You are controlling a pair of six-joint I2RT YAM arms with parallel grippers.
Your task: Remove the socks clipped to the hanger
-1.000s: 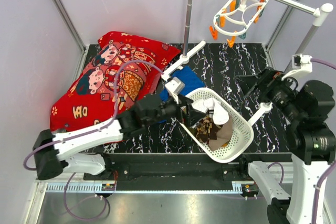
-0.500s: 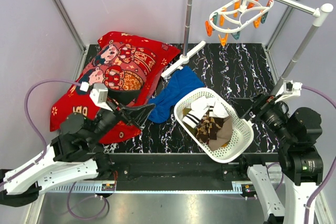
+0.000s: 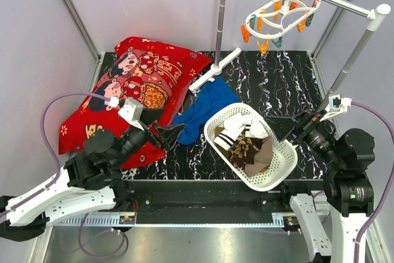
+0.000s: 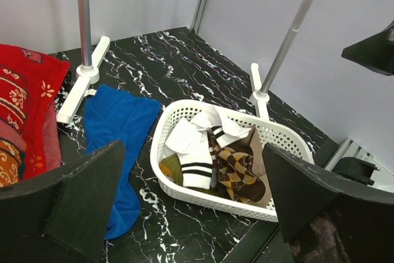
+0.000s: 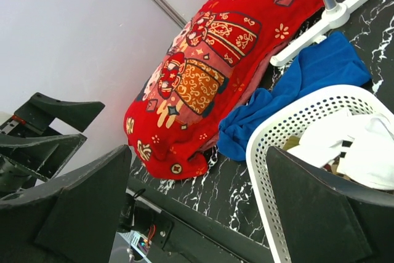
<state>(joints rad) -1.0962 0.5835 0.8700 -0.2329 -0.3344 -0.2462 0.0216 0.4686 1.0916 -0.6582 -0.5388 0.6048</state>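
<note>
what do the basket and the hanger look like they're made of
Basket: probably moulded white plastic, slightly glossy; its walls are a regular grid of holes. Hanger: likely rigid white plastic, smooth thin rings; its orange pegs look plastic too.

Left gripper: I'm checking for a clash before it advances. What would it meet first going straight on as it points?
Probably a rack pole or the far wall: the basket and the socks in it lie below the path of the left gripper. Depth is unclear, but nothing seems to stand between.
</note>
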